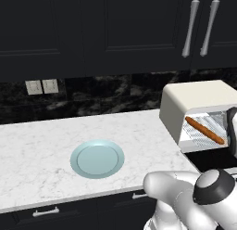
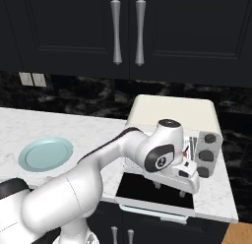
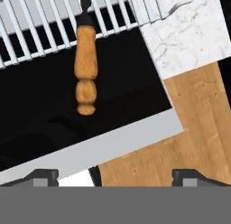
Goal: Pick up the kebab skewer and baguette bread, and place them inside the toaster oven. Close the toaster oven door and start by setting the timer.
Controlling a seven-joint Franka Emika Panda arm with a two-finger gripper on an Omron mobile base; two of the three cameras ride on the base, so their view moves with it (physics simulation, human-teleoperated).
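Observation:
The cream toaster oven [image 1: 194, 101] stands at the right end of the counter. Its dark glass door [image 2: 147, 189] is folded down flat. The baguette bread [image 1: 204, 130] lies slanted on the wire rack inside. In the hand view the kebab skewer [image 3: 86, 67] shows an orange-brown handle on a dark stick, with one end on the rack [image 3: 40, 20] and the rest over the door glass. My gripper [image 2: 171, 188] hangs open just above the lowered door, in front of the oven mouth, with nothing between its fingertips [image 3: 187, 175]. The door's silver handle bar [image 3: 103, 146] runs just ahead of them.
A light blue plate [image 1: 97, 158] sits bare on the marble counter [image 1: 41, 145] left of the oven. Three dark knobs [image 2: 205, 155] line the oven's right side. Black wall cabinets with silver handles [image 2: 116, 31] hang above. Wooden floor [image 3: 198, 128] lies below the counter edge.

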